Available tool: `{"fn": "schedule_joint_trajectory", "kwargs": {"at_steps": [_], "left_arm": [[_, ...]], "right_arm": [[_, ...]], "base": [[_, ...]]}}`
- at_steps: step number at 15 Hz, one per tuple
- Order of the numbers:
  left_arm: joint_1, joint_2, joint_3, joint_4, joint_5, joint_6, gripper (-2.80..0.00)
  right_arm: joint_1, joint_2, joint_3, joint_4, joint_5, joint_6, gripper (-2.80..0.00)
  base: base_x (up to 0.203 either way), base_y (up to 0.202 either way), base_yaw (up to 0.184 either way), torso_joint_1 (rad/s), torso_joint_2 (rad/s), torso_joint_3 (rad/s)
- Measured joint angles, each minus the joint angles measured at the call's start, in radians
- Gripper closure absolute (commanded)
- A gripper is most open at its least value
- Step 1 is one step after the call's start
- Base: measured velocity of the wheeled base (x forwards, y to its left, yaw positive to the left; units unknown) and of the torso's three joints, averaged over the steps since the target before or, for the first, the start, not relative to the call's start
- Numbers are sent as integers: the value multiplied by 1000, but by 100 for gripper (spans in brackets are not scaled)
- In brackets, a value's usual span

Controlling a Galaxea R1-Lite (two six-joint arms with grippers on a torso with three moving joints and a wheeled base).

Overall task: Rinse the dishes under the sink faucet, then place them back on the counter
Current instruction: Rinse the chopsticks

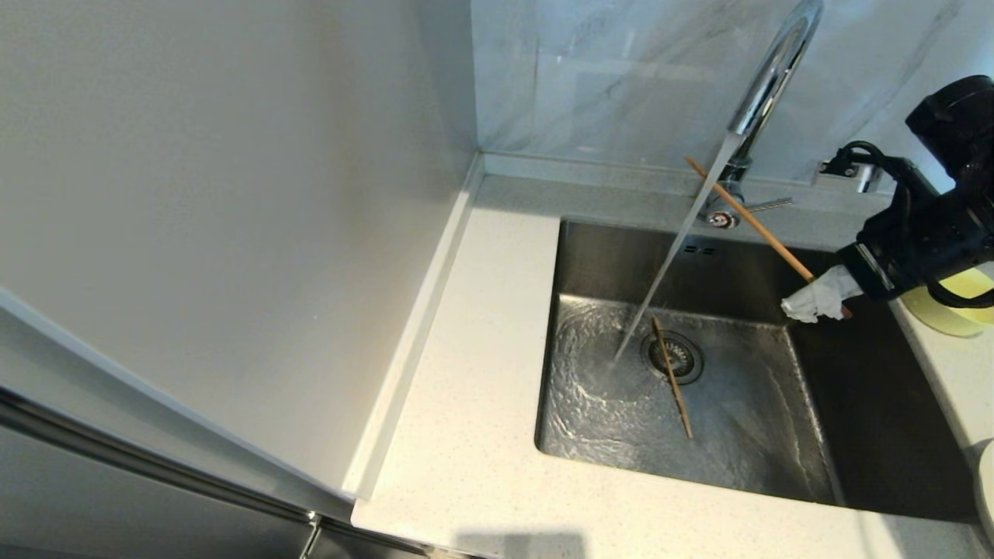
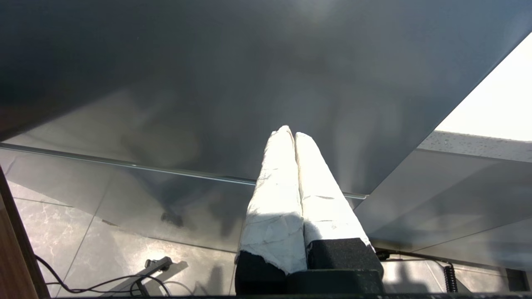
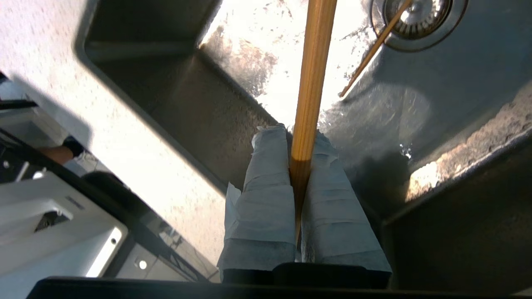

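Right hand [image 1: 804,304] pinching brown chopstick [image 1: 757,225], another chopstick [image 1: 672,378] across drain

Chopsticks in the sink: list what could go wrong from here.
1. The right gripper pinches only one chopstick near its end; the running water could lever it loose.
2. The other chopstick lies flat across the drain strainer; a thin, wet stick may be hard to pick up.
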Motion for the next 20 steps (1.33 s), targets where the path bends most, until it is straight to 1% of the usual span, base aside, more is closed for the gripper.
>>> {"fn": "schedule_joint_trajectory", "kwargs": {"at_steps": [2,9,12,18,20], "left_arm": [[0,0,0,0,-1,0,0],[0,0,0,0,-1,0,0],[0,0,0,0,0,0,0],[0,0,0,0,-1,0,0],[0,0,0,0,-1,0,0]], "right_arm": [[16,7,-2,-21,-1,20,0],[68,-1,-3,-23,-1,38,0],[76,3,-3,-28,-17,44,0],[77,38,-3,-81,-35,50,0],[77,43,-3,-94,-37,83,0]], "base": [[0,0,0,0,0,0],[0,0,0,0,0,0],[0,0,0,0,0,0],[0,0,0,0,0,0],[0,0,0,0,0,0]]}}
